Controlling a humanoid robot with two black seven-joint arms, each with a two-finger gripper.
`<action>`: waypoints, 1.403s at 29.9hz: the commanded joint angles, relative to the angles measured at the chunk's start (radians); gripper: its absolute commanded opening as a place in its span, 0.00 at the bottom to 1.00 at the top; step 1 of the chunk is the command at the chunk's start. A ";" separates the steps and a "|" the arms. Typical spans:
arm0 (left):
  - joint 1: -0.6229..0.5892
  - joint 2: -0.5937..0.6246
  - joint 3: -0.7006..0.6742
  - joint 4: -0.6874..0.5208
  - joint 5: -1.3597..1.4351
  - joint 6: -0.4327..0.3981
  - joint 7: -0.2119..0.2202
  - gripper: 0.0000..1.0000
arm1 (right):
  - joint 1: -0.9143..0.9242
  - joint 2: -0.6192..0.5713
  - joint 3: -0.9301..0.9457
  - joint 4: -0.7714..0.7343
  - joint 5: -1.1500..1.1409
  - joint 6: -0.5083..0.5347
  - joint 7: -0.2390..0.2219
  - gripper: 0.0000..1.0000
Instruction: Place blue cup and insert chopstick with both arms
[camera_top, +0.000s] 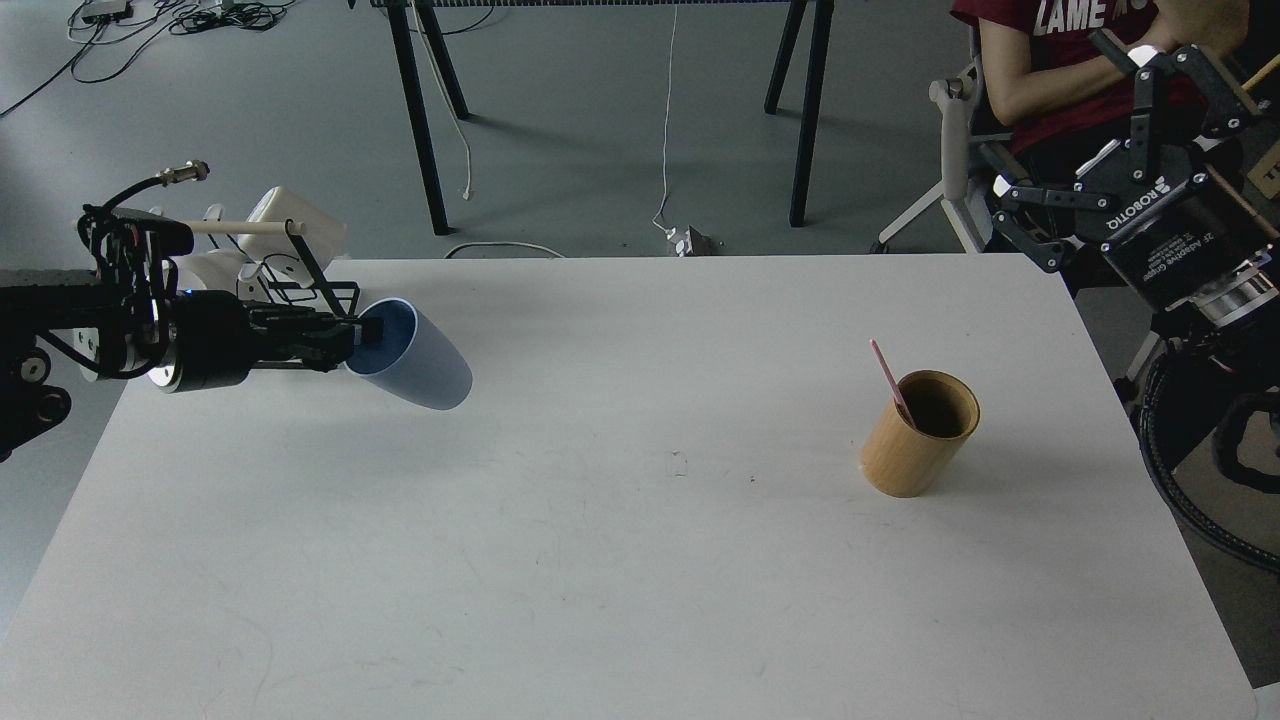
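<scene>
Left fingers (365, 333) clamp the blue cup (410, 355) by its rim, cup tilted sideways above the table's (600, 550) far-left corner. Right fingers (1090, 140) spread wide, empty, off the table's right edge. One pink chopstick (889, 380) leans in the bamboo cylinder (918, 435).

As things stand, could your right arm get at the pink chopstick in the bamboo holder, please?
Probably yes: the right gripper is empty, jaws open, and the chopstick juts above the bamboo holder with bare table around.
</scene>
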 joint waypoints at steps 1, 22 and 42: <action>-0.071 -0.140 0.012 0.002 0.028 -0.071 0.000 0.04 | 0.000 -0.002 0.025 -0.047 0.008 -0.001 0.000 0.99; -0.110 -0.524 0.159 0.232 0.126 -0.142 0.000 0.05 | 0.000 -0.012 0.060 -0.134 0.016 -0.001 0.000 0.99; -0.090 -0.614 0.161 0.447 0.166 -0.127 0.000 0.05 | -0.009 -0.011 0.058 -0.128 0.016 0.001 0.000 0.99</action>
